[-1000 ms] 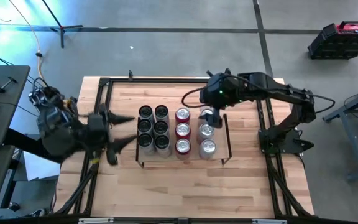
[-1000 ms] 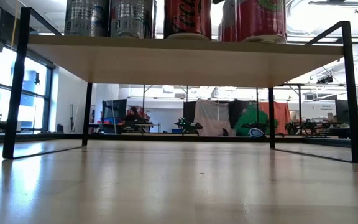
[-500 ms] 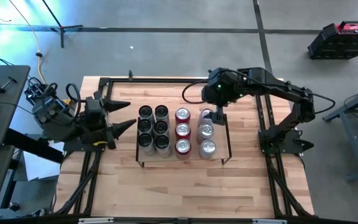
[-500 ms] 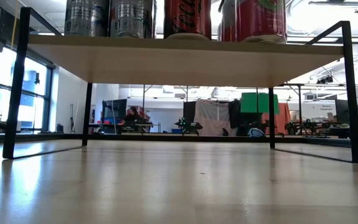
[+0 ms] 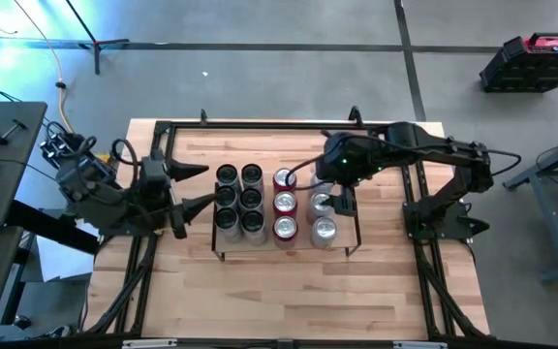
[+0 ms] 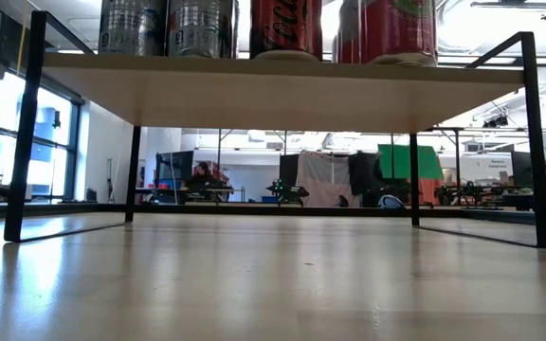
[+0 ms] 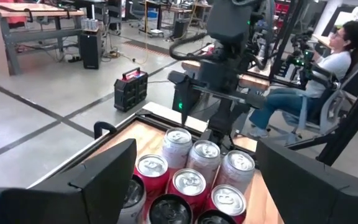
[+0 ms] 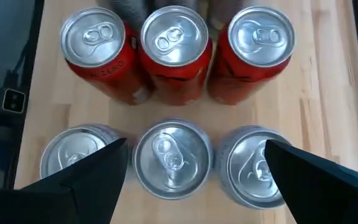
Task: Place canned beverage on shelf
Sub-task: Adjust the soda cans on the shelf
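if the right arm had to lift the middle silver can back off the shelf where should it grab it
Likely from straight above, by the upper wall just under the rim. The middle silver can stands upright on the shelf, with silver neighbours close on both sides and red cans behind, so a low side approach looks blocked. The right gripper hangs open above it, fingers straddling the can.

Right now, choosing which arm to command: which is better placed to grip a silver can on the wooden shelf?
Right: the open right gripper hangs above the silver aluminium cans on the light-wood shelf; the open left gripper waits beside it.
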